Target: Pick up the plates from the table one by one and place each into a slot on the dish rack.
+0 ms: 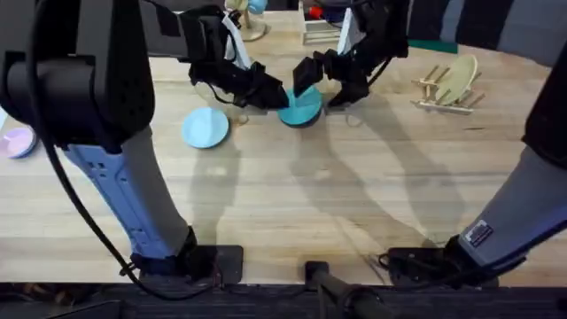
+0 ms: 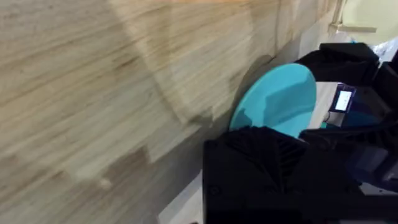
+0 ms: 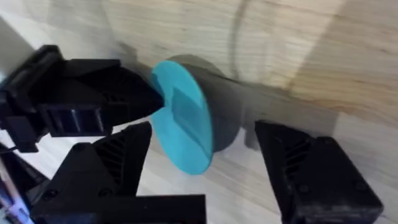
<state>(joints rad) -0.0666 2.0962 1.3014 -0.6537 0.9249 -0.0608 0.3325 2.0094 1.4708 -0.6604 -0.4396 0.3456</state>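
Observation:
The teal plate [image 1: 301, 106] stands tilted up on its edge on the table [image 1: 292, 204], far middle. My left gripper [image 1: 270, 96] is shut on its left rim; one of its black fingers [image 2: 261, 180] fills the foreground below the plate [image 2: 280, 102]. My right gripper [image 1: 326, 84] is open around the plate's other side, and the plate [image 3: 183, 124] lies in the gap ahead of my right gripper [image 3: 217, 180]. The pale sky-blue plate [image 1: 205, 127] lies flat to the left. The dish rack [image 1: 434, 93] stands at the far right.
A pale yellowish plate [image 1: 461, 78] stands in the rack's slots. A pink dish [image 1: 18, 142] sits at the left edge. Small items and a white tray [image 1: 314, 27] line the far edge. Bare wood stretches across the near half of the table.

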